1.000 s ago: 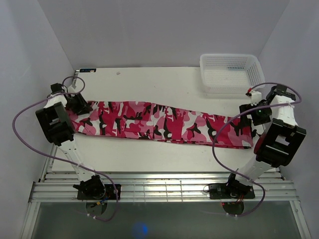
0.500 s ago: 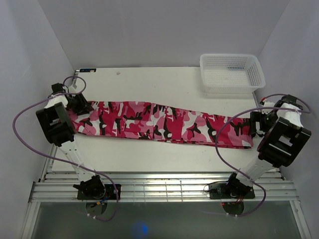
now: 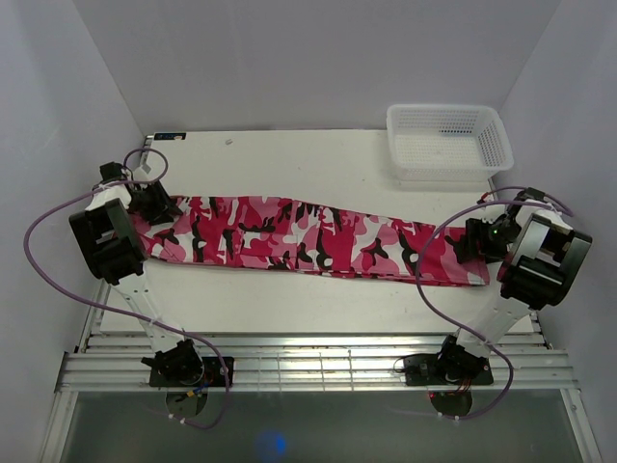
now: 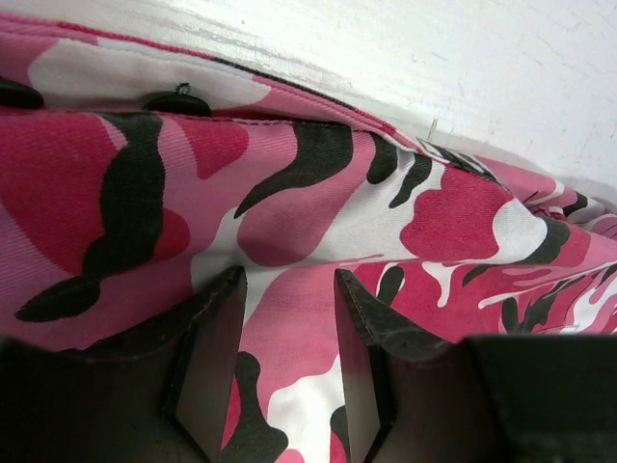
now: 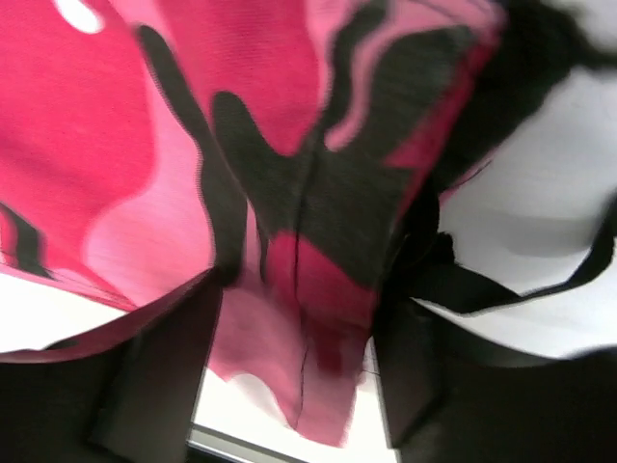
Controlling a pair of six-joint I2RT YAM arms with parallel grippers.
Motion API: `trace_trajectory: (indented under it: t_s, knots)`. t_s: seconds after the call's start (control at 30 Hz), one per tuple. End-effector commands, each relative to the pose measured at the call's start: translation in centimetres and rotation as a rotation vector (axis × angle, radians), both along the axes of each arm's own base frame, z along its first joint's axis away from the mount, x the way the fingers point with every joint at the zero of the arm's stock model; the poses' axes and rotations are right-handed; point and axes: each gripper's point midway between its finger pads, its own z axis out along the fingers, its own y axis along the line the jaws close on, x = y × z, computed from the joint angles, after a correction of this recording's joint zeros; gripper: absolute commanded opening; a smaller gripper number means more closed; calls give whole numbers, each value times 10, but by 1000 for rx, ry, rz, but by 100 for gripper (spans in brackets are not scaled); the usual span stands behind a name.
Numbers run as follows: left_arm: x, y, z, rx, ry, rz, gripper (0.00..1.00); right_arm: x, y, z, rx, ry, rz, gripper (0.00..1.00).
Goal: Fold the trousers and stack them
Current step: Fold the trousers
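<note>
The camouflage trousers (image 3: 308,236) lie stretched flat across the table from left to right. My left gripper (image 3: 162,206) sits low on their left end. In the left wrist view its fingers (image 4: 207,357) stand apart on the waist cloth (image 4: 318,193), near two black buttons (image 4: 178,101), and the left gripper (image 4: 287,289) is open. My right gripper (image 3: 469,241) is at the right end. In the right wrist view, which is blurred, the right gripper (image 5: 299,309) is open with the leg's hem (image 5: 318,386) between its fingers.
A white mesh basket (image 3: 443,108) stands at the back right corner, beyond the right arm. White walls close in the table on three sides. Metal rails (image 3: 308,367) run along the near edge by the arm bases. Purple cables (image 3: 43,227) loop off both arms.
The right arm has come down onto the trousers' right end, and its jaws have narrowed. The left jaws have opened slightly. The trousers have not moved.
</note>
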Motion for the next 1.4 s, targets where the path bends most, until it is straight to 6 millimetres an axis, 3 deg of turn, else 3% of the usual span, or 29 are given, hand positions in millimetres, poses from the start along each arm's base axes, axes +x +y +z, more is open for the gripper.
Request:
trace_trajectory:
  t_s: [0.0, 0.07, 0.1, 0.17, 0.2, 0.37, 0.53, 0.6, 0.63, 0.7, 0.73, 0.87, 0.97, 1.0, 1.03, 1.13, 1.3, 1.37]
  knots:
    - [-14, -4, 14, 3, 9, -18, 54, -14, 50, -18, 220, 60, 29, 64]
    - [-14, -5, 16, 6, 6, -30, 54, -7, 53, -13, 240, 34, 49, 53]
    - [-15, -6, 16, 5, 6, -34, 54, -6, 54, -8, 251, 30, 58, 40]
    - [-16, -7, 18, 5, 6, -40, 54, 8, 47, 6, 237, -23, 93, 23]
    - [-18, -8, 17, -1, 14, -41, 54, 9, 45, 13, 234, -24, 94, 8]
    - [-31, -13, 18, 14, 10, -83, 54, 39, 10, 67, 122, -172, 118, 8]
    - [-58, -28, 33, 25, -26, -147, 56, 36, -36, 98, -11, -213, 127, 8]
    - [-64, -36, 46, 15, -70, -186, 61, 37, -48, 109, -47, -228, 132, 8]
    - [-65, -37, 62, 41, -123, -216, 63, 35, -53, 113, -59, -235, 143, 8]
    - [-71, -43, 73, 52, -160, -244, 80, 35, -48, 126, -43, -264, 173, 8]
    - [-71, -42, 83, 76, -193, -252, 82, 37, -43, 134, -31, -298, 193, 8]
    - [-74, -40, 78, 84, -165, -240, 83, 49, 17, 165, 186, -408, 254, 8]
    - [-77, -40, 67, 73, -129, -235, 83, 57, 79, 183, 358, -452, 280, 8]
    - [-81, -40, 62, 72, -112, -235, 82, 70, 91, 188, 370, -508, 301, 8]
    - [-83, -39, 58, 77, -101, -236, 82, 70, 119, 189, 395, -512, 347, 8]
    - [-93, -37, 42, 90, -45, -240, 82, 86, 168, 203, 455, -566, 376, 8]
    - [-111, -45, 28, 83, -23, -279, 82, 94, 230, 190, 554, -521, 361, 8]
    - [-125, -48, 16, 86, 6, -297, 82, 95, 264, 187, 578, -523, 412, 8]
